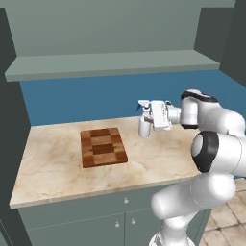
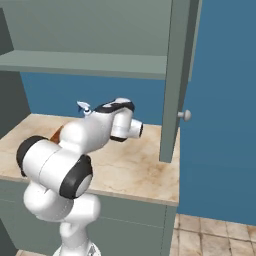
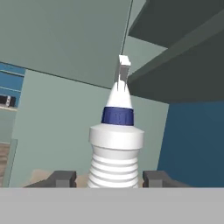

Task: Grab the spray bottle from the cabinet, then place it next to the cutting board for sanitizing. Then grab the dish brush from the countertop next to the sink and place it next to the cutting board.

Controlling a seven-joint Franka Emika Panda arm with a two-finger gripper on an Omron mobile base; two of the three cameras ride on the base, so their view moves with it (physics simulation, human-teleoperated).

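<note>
The spray bottle [image 1: 144, 124] stands upright on the marble counter [image 1: 57, 168], a short way right of the checkered cutting board [image 1: 103, 147]. My gripper [image 1: 148, 116] reaches in level from the right, its fingers on either side of the bottle's upper body. In the hand view the white ribbed bottle [image 3: 116, 148] with its blue collar rises between the two dark fingertips [image 3: 65, 178]. My gripper [image 3: 109, 179] is open: one tip lies against the bottle and a narrow gap shows at the other. The bottle's nozzle [image 2: 83, 106] peeks over the arm. The grey-green cabinet shelf [image 1: 110, 65] runs above. The dish brush is out of view.
The blue wall [image 1: 72, 101] backs the counter. An open cabinet door [image 2: 176, 80] with a round knob hangs over the counter's right end. Base cabinets [image 1: 86, 216] sit below the front edge, and tiled floor [image 2: 210, 235] lies to the right.
</note>
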